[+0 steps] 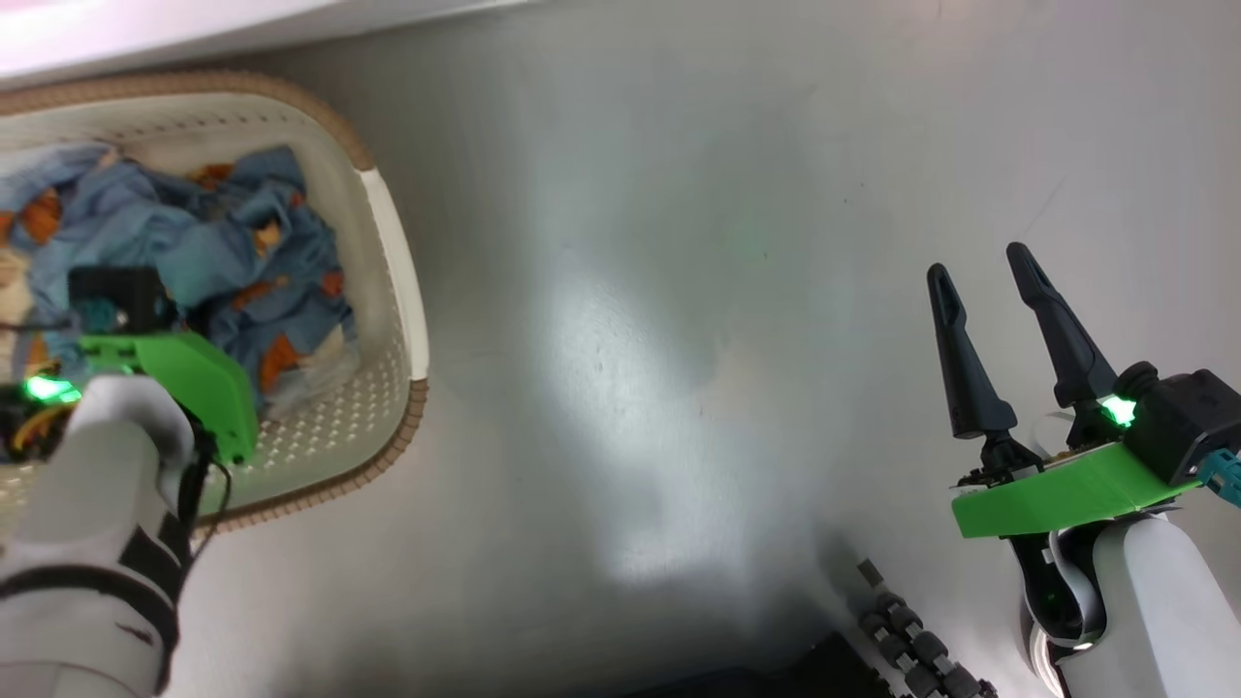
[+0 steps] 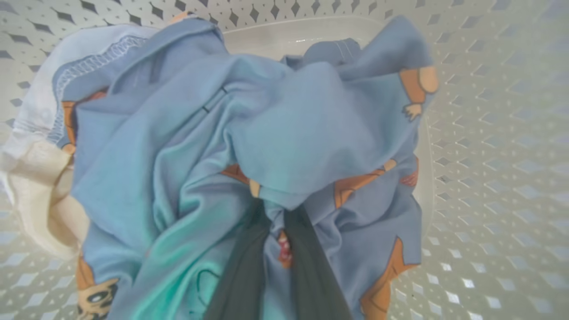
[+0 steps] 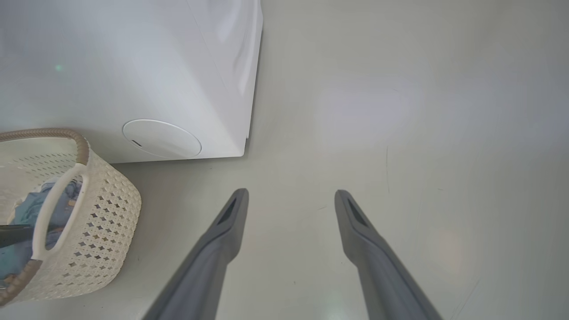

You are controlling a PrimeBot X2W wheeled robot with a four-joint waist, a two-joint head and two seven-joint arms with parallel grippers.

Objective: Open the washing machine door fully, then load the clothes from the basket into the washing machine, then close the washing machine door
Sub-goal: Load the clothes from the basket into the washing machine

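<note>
- Head view: the basket (image 1: 397, 254) sits on the grey floor (image 1: 679, 339) at the left, cut off by the picture's edge. The clothes (image 1: 223, 252) lie bunched inside it, blue cloth with orange figures.
- The left arm's pale forearm and green mount cover part of the bundle, hiding the jaws from this camera.
- Left wrist view: the left gripper (image 2: 279, 222) is down in the clothes (image 2: 284, 124). Its jaws are drawn close, pinching a strip of printed cloth between them, and their tips are buried under a blue fold. Cream cloth shows at the left, with the perforated basket (image 2: 489, 133) wall all round.
- Right wrist view: the right gripper (image 3: 291, 195) hangs over bare floor, its jaws spread wide and holding nothing. The head view agrees (image 1: 981, 264).
- The washing machine (image 3: 111, 66) shows as a white lower corner with a round flap (image 3: 162, 138). The basket (image 3: 102, 200) stands just in front of it, half cut off, with the clothes (image 3: 26, 213) visible through the handle.
- A dark beaded part (image 1: 902, 640) at the head view's bottom edge is too shadowed to identify.
</note>
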